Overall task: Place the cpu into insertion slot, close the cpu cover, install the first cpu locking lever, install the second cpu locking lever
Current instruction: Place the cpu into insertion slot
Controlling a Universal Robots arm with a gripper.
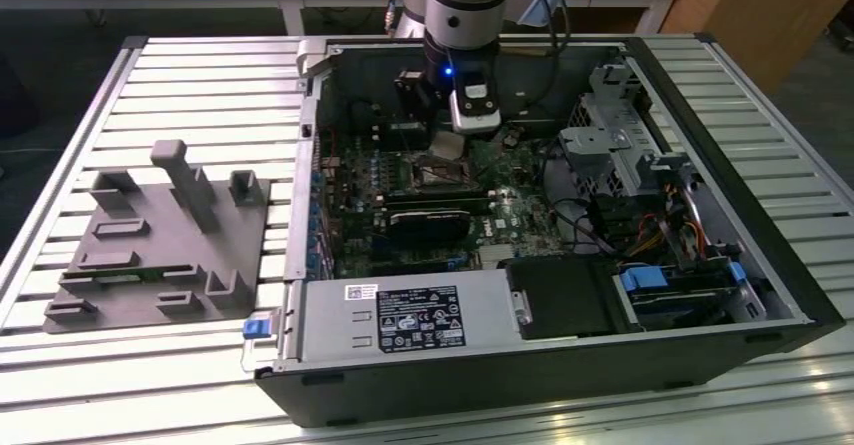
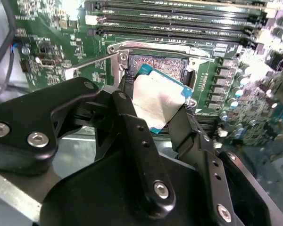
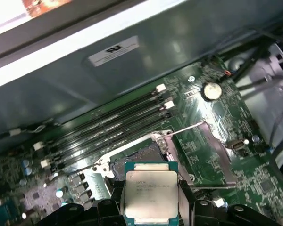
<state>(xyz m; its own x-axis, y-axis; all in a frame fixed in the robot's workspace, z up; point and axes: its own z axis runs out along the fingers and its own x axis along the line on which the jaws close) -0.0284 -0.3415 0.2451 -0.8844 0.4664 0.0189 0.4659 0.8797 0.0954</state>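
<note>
Pinching the cpu [image 3: 151,193] by two opposite edges with the gripper [image 2: 153,113], metal top showing in the first wrist view, pale with glare in the second. Hanging just above the insertion slot [image 2: 155,63] on the green motherboard [image 2: 52,47], not seated yet, close to the long memory slots [image 2: 179,21].

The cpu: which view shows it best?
The first wrist view: the cpu turns its silvery top to the camera. The second wrist view shows the same top, pale with glare; the exterior view, a small grey square.
</note>
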